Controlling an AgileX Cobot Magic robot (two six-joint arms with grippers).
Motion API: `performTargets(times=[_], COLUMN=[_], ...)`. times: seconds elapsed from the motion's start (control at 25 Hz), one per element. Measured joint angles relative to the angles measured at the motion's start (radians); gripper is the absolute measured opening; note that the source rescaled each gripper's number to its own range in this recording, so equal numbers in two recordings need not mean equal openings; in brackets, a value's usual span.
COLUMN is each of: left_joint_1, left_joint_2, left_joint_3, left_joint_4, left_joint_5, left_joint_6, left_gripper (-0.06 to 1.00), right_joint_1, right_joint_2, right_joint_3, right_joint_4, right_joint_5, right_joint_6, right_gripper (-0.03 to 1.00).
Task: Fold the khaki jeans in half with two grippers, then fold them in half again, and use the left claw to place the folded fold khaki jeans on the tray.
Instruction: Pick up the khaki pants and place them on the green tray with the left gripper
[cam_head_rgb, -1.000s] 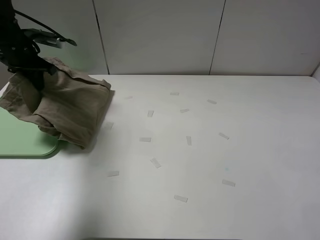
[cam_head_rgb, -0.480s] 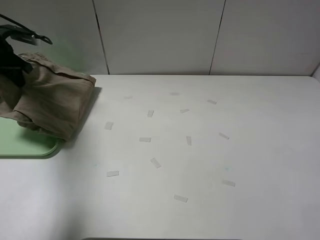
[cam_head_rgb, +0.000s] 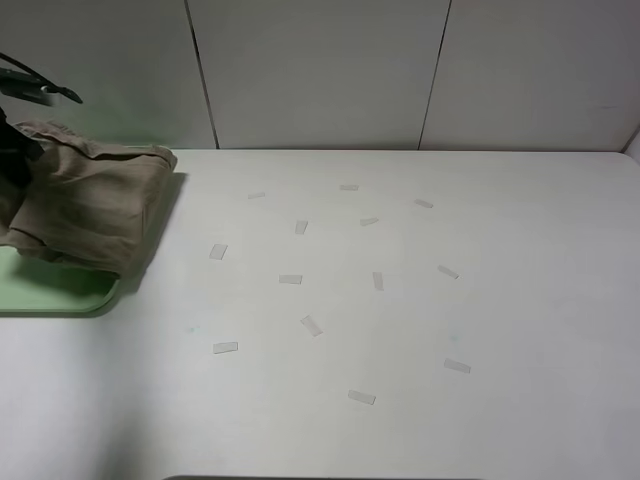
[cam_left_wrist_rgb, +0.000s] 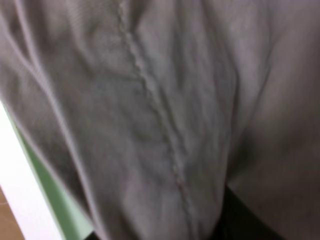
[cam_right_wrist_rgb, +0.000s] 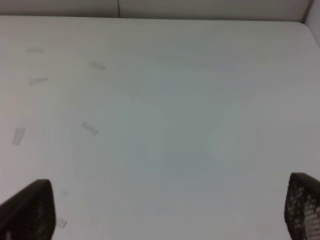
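Though bunched over the tray (cam_head_rgb: 70, 298), khaki jeans (cam_head_rgb: 90, 205) hiding left tool.

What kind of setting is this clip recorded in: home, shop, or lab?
Most likely a lab test bench. A bare white table carries scattered tape strips as position marks, plain white panels stand behind it, and the only goods are folded khaki shorts over a green tray.

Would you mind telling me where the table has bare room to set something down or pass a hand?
The table is bare along its front edge and right side, beyond the scattered tape strips in the middle. The far left is crowded: the khaki jeans hang over the tray, gripped by the left claw.
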Motion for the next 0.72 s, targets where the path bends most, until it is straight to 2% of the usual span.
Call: performTargets(times=[0.36,0.72], left_joint_1=[0.048,0.058], left_joint_2=[0.0,0.0], left_joint_3=[0.0,0.0], left_joint_4=[0.004,-0.02], left_joint_5=[-0.01,-0.052], left_joint_6=[0.041,0.069], left_gripper=[0.11,0.11], right_joint_1=[0.0,0.0], right_joint_2=[0.0,0.0], right_joint_3=[0.0,0.0], right_joint_4=[0.0,0.0], right_joint_5=[0.0,0.0], right_joint_6=[0.0,0.0], right_gripper=[1.0,1.0])
